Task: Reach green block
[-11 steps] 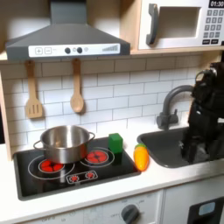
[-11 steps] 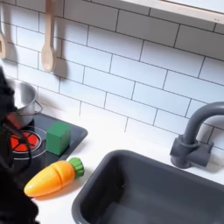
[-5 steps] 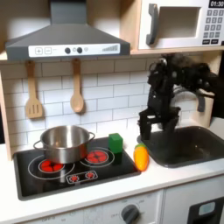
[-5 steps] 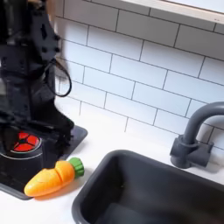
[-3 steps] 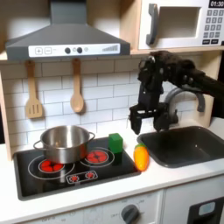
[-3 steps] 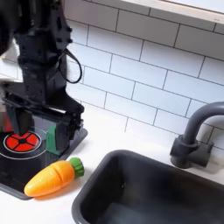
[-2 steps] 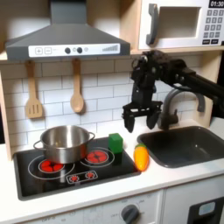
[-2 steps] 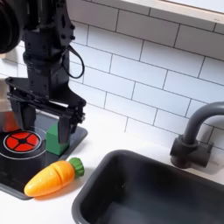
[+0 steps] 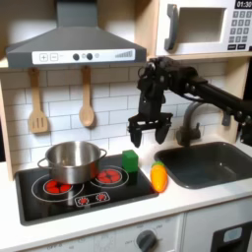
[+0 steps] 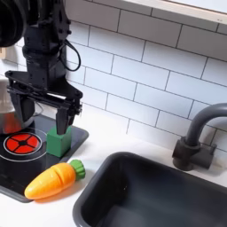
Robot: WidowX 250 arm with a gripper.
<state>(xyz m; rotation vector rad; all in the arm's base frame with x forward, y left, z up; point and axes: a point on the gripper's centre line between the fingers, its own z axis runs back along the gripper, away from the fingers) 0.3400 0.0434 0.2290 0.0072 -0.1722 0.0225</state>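
Note:
The green block (image 9: 130,160) sits on the right rear corner of the black toy stove (image 9: 59,200); it also shows in the second exterior view as the green block (image 10: 59,142). My gripper (image 9: 149,135) hangs open just above and slightly to the right of the block in the first exterior view. In the second exterior view the gripper (image 10: 41,112) is above the block, its two fingers (image 10: 64,115) spread wide apart with nothing between them.
A steel pot (image 9: 71,160) stands on the left burner. An orange carrot toy (image 9: 157,176) lies beside the stove, between it and the dark sink (image 9: 212,165). A grey faucet (image 10: 193,135) rises behind the sink. Wooden spoons (image 9: 87,98) hang on the tiled wall.
The arm has swung from over the sink towards the first exterior view's left, so the open gripper now hangs above the green block.

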